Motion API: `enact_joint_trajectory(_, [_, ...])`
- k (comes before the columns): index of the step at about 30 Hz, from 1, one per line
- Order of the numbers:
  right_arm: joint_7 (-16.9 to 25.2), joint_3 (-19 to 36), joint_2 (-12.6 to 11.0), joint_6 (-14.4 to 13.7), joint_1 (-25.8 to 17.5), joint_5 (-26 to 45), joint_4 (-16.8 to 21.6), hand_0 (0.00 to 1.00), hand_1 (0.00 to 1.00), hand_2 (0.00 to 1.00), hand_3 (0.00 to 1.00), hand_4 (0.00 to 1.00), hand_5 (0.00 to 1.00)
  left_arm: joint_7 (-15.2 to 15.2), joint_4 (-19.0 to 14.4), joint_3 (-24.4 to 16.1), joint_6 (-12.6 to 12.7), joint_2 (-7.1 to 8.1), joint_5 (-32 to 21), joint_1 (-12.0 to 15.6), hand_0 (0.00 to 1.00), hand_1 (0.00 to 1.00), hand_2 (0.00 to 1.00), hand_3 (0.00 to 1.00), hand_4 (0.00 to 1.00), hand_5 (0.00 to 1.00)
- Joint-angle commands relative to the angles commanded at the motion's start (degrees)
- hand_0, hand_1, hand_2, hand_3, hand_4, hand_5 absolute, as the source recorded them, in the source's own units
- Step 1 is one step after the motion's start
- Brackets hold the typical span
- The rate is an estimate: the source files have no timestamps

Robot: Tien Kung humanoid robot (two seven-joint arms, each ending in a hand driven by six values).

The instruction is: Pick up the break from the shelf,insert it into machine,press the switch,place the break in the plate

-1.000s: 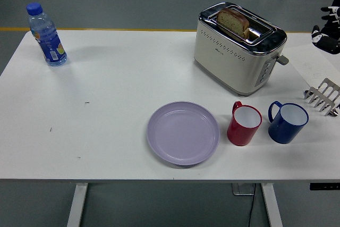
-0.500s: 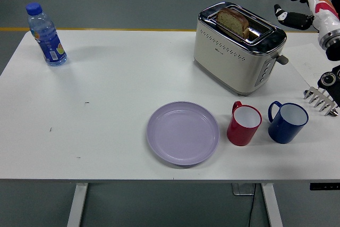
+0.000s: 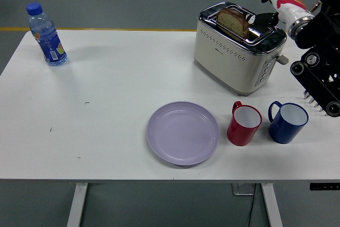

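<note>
A slice of brown bread [image 3: 234, 22] stands up out of the slot of a cream and chrome toaster [image 3: 236, 51] at the back right of the white table [image 3: 106, 104]. My right hand [image 3: 265, 5], white with black fingers, hovers just right of the bread over the toaster's top, fingers spread and holding nothing. Its black arm [image 3: 319, 62] comes in from the right edge. A lilac plate [image 3: 183, 132] lies bare near the table's front, left of the cups. The left arm is out of view.
A red mug [image 3: 244, 123] and a blue mug [image 3: 287, 122] stand side by side right of the plate. A metal rack [image 3: 313, 98] is mostly hidden behind my right arm. A blue-capped water bottle [image 3: 47, 35] stands at the far left corner.
My right arm has swung in from the right edge and leftward; the hand now sits over the toaster's top beside the bread. The arm now covers most of the rack.
</note>
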Motion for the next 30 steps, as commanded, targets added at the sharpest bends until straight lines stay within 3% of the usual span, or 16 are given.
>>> enact_joint_trajectory(15, [-0.2, -2.3, 4.2, 1.1, 2.3, 0.0, -3.0, 0.8, 0.723, 0.774, 0.812, 0.722, 0.269, -0.1, 0.0, 0.3, 0.0, 0.16, -0.2, 0.1, 0.701, 0.627, 0.731, 0.692, 0.539, 0.923])
enact_joint_trajectory(28, [-1.2, -4.6, 8.1, 1.8, 5.4, -3.5, -10.5, 0.795, 0.716, 0.772, 0.811, 0.743, 0.285, -0.4, 0.0, 0.8, 0.2, 0.4, -1.1, -0.3, 0.702, 0.625, 0.731, 0.693, 0.539, 0.924])
enact_joint_trajectory(30, [-1.3, -4.6, 8.6, 1.7, 5.8, -3.9, -11.9, 0.75, 0.675, 0.724, 0.794, 0.747, 0.288, -0.4, 0.0, 1.0, 0.3, 0.41, -1.3, -0.3, 0.702, 0.62, 0.73, 0.692, 0.54, 0.925])
